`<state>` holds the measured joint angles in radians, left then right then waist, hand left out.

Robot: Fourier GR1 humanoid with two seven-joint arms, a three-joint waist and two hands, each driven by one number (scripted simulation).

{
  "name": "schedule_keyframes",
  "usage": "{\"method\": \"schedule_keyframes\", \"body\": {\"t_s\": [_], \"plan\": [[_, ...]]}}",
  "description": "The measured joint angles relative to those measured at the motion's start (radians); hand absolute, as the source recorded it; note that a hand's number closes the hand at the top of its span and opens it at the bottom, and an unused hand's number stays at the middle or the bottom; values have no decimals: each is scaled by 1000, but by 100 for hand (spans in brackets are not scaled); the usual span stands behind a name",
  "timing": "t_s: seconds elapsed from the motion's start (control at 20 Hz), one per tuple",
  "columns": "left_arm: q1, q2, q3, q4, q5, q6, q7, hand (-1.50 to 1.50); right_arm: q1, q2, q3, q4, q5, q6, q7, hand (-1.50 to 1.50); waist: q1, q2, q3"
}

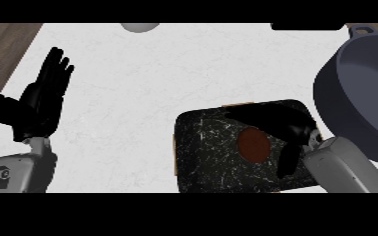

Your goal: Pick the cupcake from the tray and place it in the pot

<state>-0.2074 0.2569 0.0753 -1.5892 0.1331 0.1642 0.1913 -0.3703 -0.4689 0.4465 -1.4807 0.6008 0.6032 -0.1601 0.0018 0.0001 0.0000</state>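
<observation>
The right robot hand (284, 125) lay over the right half of the tray (203, 155), its forearm entering from the lower right corner of the view. Its fingers were straight and not yet closed around the cupcake (252, 145), which showed as a reddish-brown round shape at the hand's left side. One finger hung down just right of the cupcake, and the upper fingers stretched out straight past its far side. The cupcake was on or just above the tray; whether it was touching the tray surface could not be told. The tray was dark with pale marbled veining and sat on the white desk (170, 75) at the lower middle of the view.

The pot (347, 95), dark grey-blue with a loop handle at its top, stood at the right edge, just beside the tray and the right forearm. It was partly cut off by the frame.

The left robot hand (44, 97) was at the left edge, fingers straight and apart, pointing upward, at rest and holding nothing, well apart from the tray.

A pale rounded object (140, 27) showed at the desk's far edge, too cropped to identify.
</observation>
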Motion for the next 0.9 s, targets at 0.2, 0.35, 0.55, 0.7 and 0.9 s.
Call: {"method": "schedule_keyframes", "body": {"t_s": [0.2,0.35,0.55,0.7,0.9], "plan": [[13,-16,-2,-22,-18,0,9,0,15,40,-6,29,72,-15,-21,-150,1,0,0],[15,-25,5,-25,-26,-6,11,0,11,60,-26,77,124,-27,-57,-150,1,0,0],[24,-34,10,-39,-39,-13,12,0,22,96,-39,149,188,-65,-99,-150,1,0,0],[9,-35,20,-17,-41,-19,7,0,19,95,-21,151,227,-68,-148,150,0,0,0],[2,-42,25,-23,-48,-16,19,0,26,91,-5,148,282,-109,-225,150,0,-1,-1]]}}
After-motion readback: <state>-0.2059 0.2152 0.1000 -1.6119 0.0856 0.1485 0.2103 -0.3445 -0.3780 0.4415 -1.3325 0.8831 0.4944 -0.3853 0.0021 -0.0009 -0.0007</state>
